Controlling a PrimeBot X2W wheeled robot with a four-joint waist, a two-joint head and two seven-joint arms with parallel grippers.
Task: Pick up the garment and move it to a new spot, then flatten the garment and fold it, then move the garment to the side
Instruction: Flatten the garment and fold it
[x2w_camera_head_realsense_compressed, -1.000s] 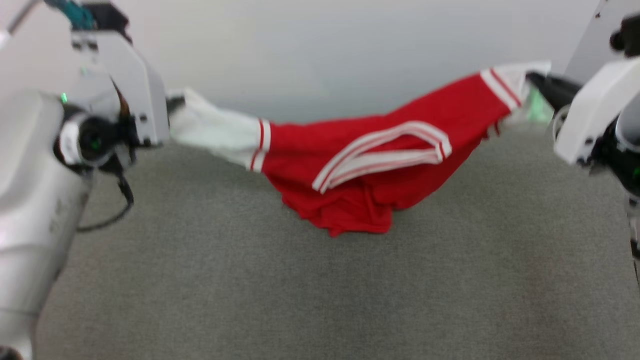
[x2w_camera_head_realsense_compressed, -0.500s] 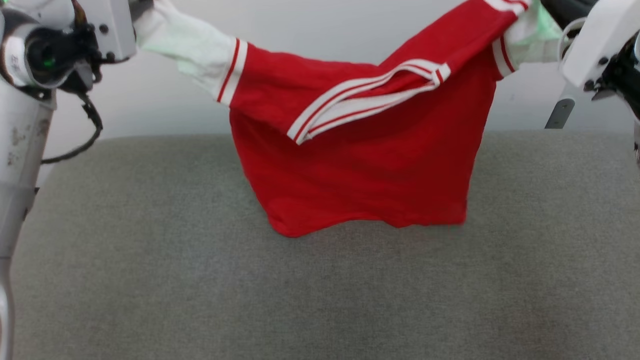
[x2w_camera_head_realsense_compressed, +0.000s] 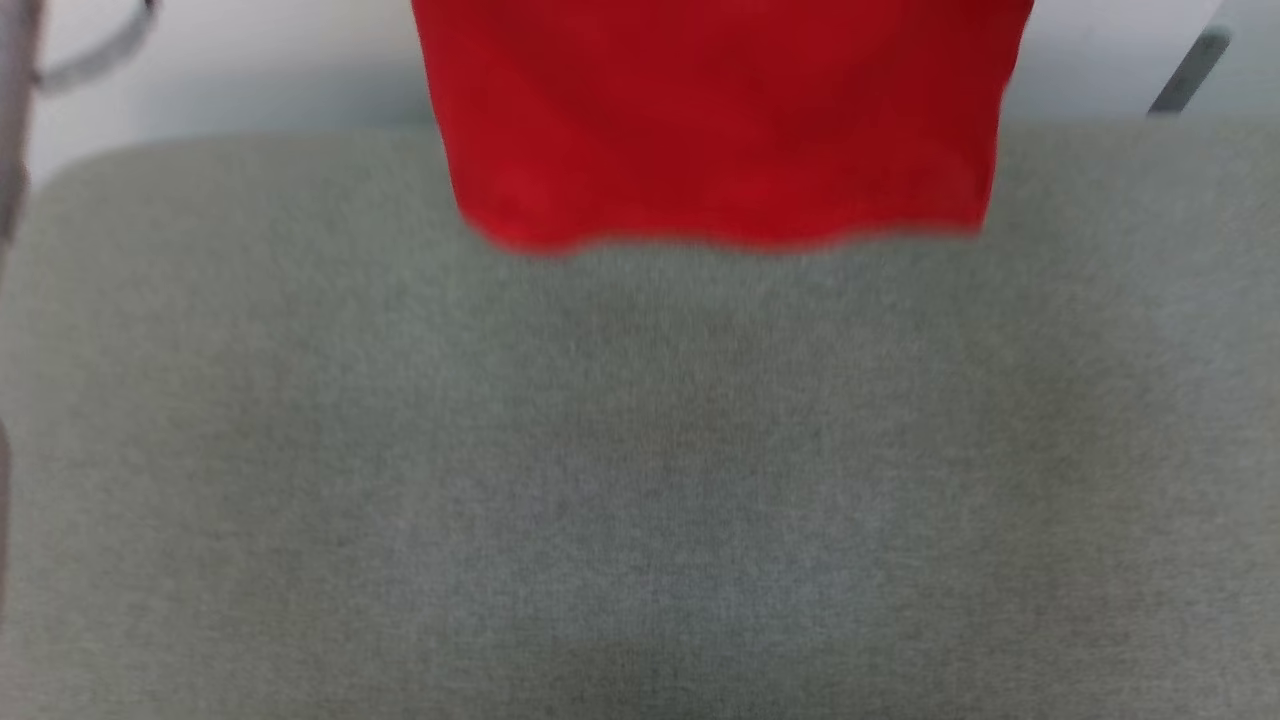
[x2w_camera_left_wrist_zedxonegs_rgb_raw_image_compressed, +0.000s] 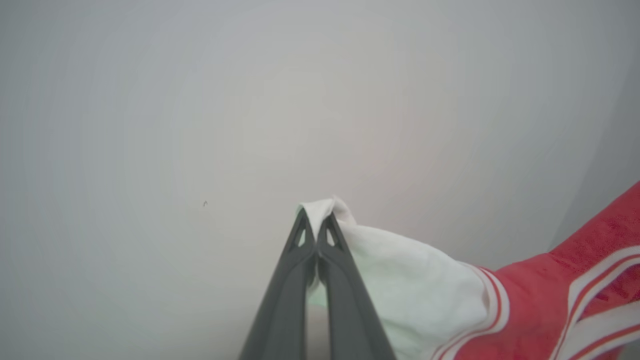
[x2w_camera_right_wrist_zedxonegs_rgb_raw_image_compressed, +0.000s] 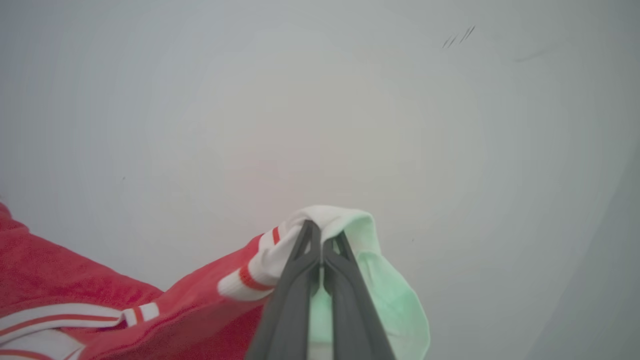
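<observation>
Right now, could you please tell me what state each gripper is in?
The left gripper is shut on the shirt, pinching one white sleeve.
The right gripper is shut on the shirt's other white sleeve.

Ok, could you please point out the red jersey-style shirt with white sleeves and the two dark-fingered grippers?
Red jersey-style shirt (x2w_camera_head_realsense_compressed: 715, 120): head view, hanging red body.
Left gripper (x2w_camera_left_wrist_zedxonegs_rgb_raw_image_compressed: 316, 220): left wrist view, between fingertips pinching a sleeve.
Right gripper (x2w_camera_right_wrist_zedxonegs_rgb_raw_image_compressed: 323, 234): right wrist view, between fingertips pinching a sleeve.

left gripper (x2w_camera_left_wrist_zedxonegs_rgb_raw_image_compressed: 316, 220): 2 dark grey tapering fingers (x2w_camera_left_wrist_zedxonegs_rgb_raw_image_compressed: 287, 295) | right gripper (x2w_camera_right_wrist_zedxonegs_rgb_raw_image_compressed: 322, 232): same
</observation>
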